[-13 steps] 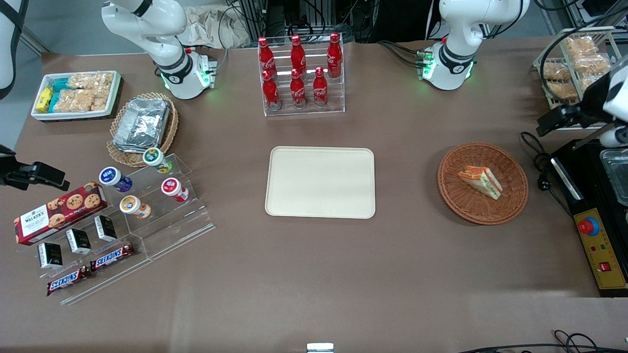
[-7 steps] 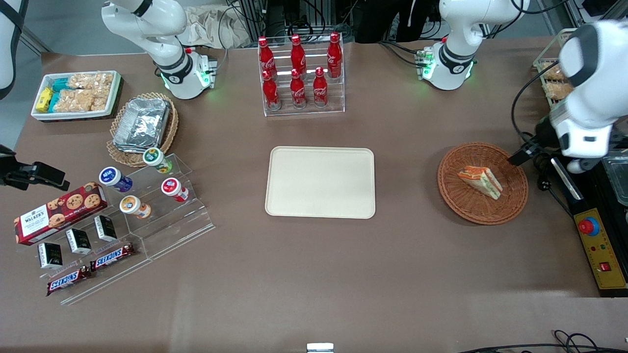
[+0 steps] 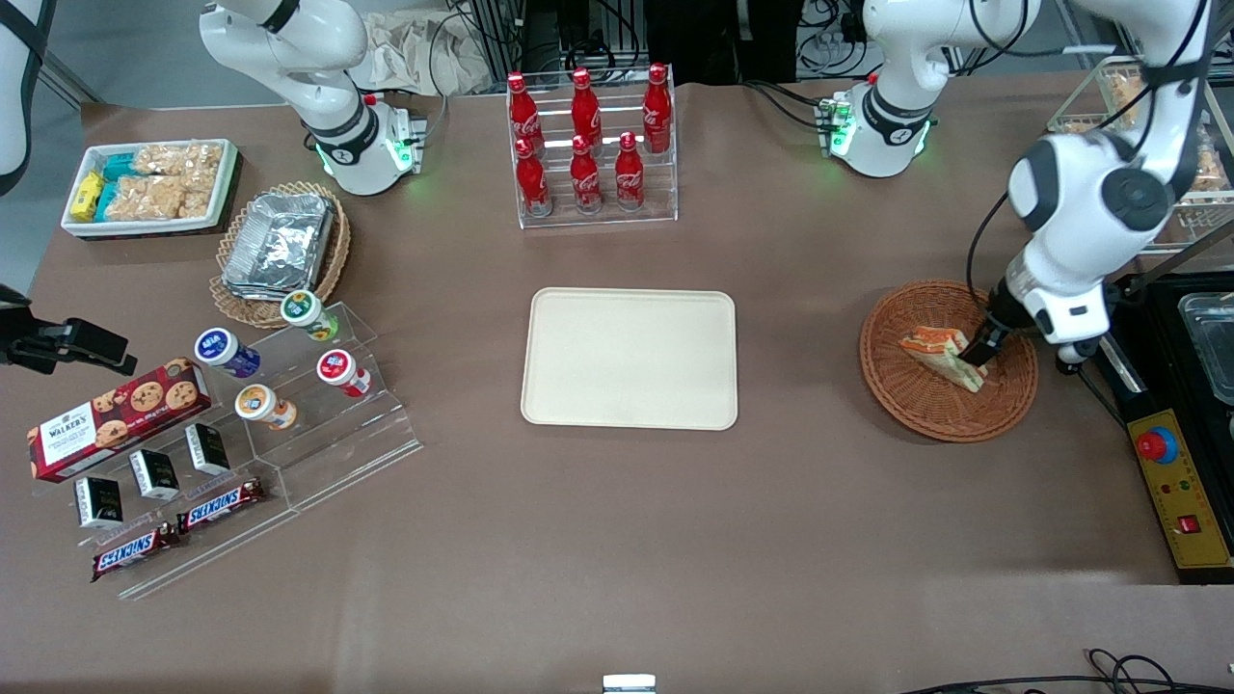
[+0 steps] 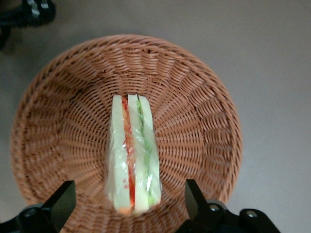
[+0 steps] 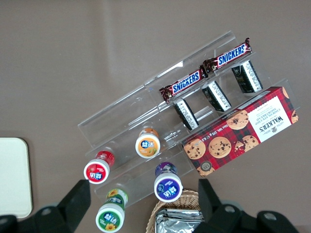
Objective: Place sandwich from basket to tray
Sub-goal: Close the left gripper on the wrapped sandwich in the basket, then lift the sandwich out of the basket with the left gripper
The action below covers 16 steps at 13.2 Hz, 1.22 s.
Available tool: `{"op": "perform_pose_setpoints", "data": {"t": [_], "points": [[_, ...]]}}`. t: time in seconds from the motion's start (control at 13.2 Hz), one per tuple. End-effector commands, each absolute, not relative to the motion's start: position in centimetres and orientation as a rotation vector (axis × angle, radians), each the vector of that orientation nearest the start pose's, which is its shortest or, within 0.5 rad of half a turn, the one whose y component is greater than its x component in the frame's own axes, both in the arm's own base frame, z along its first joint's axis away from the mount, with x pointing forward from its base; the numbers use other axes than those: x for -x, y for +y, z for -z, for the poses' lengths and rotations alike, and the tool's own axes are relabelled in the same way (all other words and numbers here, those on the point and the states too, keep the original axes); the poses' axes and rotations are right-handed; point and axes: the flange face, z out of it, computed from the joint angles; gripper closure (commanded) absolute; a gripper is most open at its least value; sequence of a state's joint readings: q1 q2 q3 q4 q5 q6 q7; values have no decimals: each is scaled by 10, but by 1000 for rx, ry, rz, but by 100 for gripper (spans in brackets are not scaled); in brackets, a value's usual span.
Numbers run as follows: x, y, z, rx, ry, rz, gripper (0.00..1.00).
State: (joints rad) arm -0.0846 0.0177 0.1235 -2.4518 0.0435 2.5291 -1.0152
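Note:
The wrapped wedge sandwich [image 3: 937, 354] lies in the round brown wicker basket [image 3: 916, 405] toward the working arm's end of the table. In the left wrist view the sandwich [image 4: 132, 158] lies on its side in the basket [image 4: 194, 121], showing white bread with red and green layers. My left gripper [image 3: 974, 349] hangs over the basket at the sandwich's end. It is open [image 4: 129, 206], still well above the sandwich, not touching it. The cream tray [image 3: 629, 358] lies bare at the table's middle.
A black box with a red button [image 3: 1178, 482] stands beside the basket at the table's end. A rack of bagged pastries [image 3: 1181, 193] stands farther from the camera. A cola bottle rack [image 3: 590, 145] stands farther than the tray. Snack displays [image 3: 241, 424] lie toward the parked arm's end.
My left arm has swung in from the table's end and come down over the basket, so the open gripper now hangs above the sandwich. The sandwich has not moved.

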Motion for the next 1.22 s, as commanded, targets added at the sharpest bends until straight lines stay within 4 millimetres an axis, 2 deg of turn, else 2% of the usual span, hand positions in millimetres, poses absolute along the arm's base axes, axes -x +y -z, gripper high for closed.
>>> {"op": "perform_pose_setpoints", "data": {"t": [0.0, 0.15, 0.23, 0.3, 0.38, 0.46, 0.53, 0.68, 0.84, 0.99, 1.14], "points": [[-488, 14, -264, 2697, -1614, 144, 0], [-483, 13, -250, 2702, -1610, 151, 0], [-482, 11, -248, 2707, -1607, 157, 3], [-481, 10, -246, 2708, -1605, 157, 20], [-480, 10, -244, 2707, -1604, 153, 52], [-480, 10, -244, 2709, -1602, 153, 90], [-480, 10, -244, 2709, -1602, 153, 100], [-481, 10, -247, 2711, -1601, 159, 100], [-486, 10, -262, 2736, -1576, 188, 100], [-491, 10, -293, 2774, -1487, 168, 100], [-503, 11, -343, 2811, -1358, 99, 100]]}}
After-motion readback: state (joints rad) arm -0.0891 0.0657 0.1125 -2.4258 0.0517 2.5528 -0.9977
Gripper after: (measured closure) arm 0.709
